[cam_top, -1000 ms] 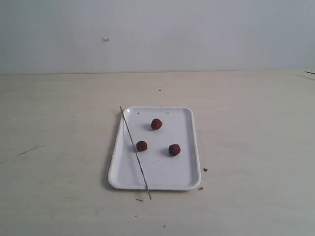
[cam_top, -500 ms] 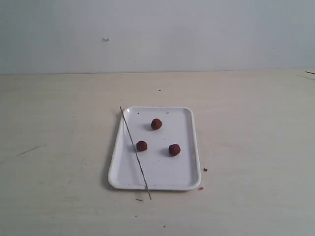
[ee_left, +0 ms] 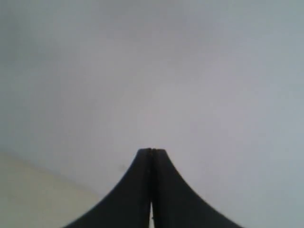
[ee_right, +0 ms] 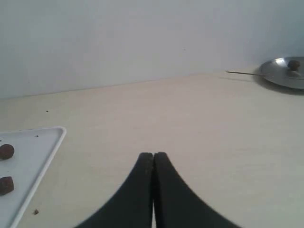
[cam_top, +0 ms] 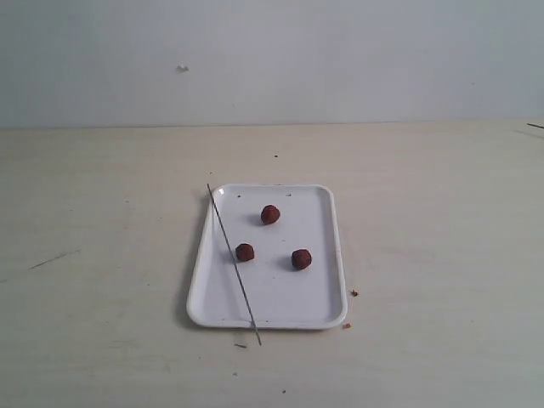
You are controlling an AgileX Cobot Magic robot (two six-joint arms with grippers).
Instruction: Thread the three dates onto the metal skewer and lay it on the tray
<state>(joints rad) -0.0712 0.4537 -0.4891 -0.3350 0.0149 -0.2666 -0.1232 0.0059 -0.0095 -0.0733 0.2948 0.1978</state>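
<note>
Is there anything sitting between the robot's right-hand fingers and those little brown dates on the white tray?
Nothing visible. In the right wrist view only bare table lies between the right gripper, its fingers shut, and the tray holding the dates. The silver dish sits far from that path.

Tray [cam_top: 293, 297] sits mid-surface [cam_top: 442, 255]. On it, far date [cam_top: 270, 214] is toward the back, with left date [cam_top: 245, 252] and right date [cam_top: 301, 259] nearer the front. Skewer [cam_top: 234, 263] runs diagonally along the tray's left side, just beside the left date, near tip poking past the front rim. Crumbs [cam_top: 354, 292] lie just right of the tray.
</note>
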